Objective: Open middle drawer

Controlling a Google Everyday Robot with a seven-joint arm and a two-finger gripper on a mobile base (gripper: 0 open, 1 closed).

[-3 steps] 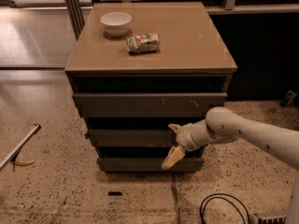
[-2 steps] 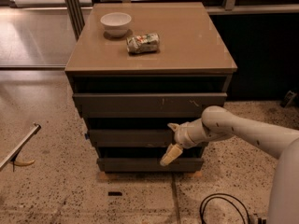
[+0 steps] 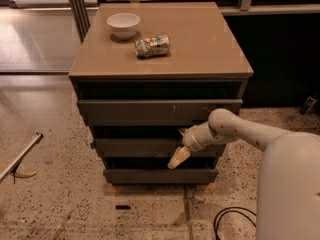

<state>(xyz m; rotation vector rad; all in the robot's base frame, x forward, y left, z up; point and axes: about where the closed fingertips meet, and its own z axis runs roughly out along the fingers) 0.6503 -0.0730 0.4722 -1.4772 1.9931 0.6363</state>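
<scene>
The cabinet has three dark drawer fronts. The middle drawer is the plain flat front between the scratched top front and the bottom front. It looks level with the others, and its inside does not show. My gripper is at the right half of the middle drawer's front, touching its upper edge, with a pale tip hanging down before the front. The white arm comes in from the right.
A white bowl and a crushed can lie on the tan cabinet top. A black cable lies on the speckled floor at the lower right. A metal rod lies on the floor at the left.
The arm has shifted slightly to the left. The gripper has moved lower at the middle drawer's front. The drawers have not visibly moved.
</scene>
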